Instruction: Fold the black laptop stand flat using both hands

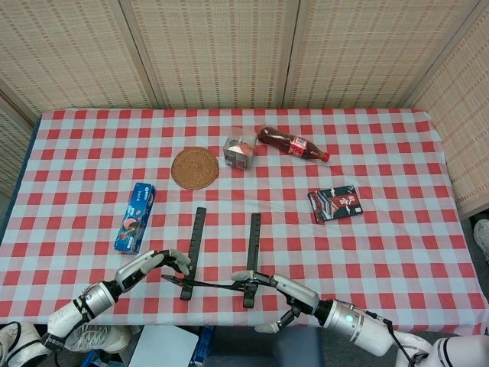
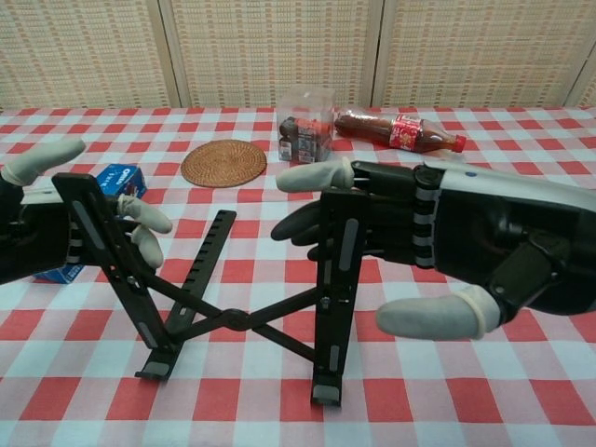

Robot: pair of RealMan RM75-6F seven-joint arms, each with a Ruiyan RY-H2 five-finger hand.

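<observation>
The black laptop stand [image 2: 233,279] sits near the front edge of the desk [image 1: 382,252], still propped up with its two arms crossed in an X. The left hand [image 2: 56,228] is at the stand's left upright, fingers spread around the top; looks like it's touching, but I can't tell for sure if it's actually gripping. The right hand [image 2: 419,237] is at the right upright with fingers apart, thumb hanging free below. Beyond the stand: blue cookie box [image 1: 135,216], woven coaster [image 1: 194,167], and bottle [image 1: 293,144].
</observation>
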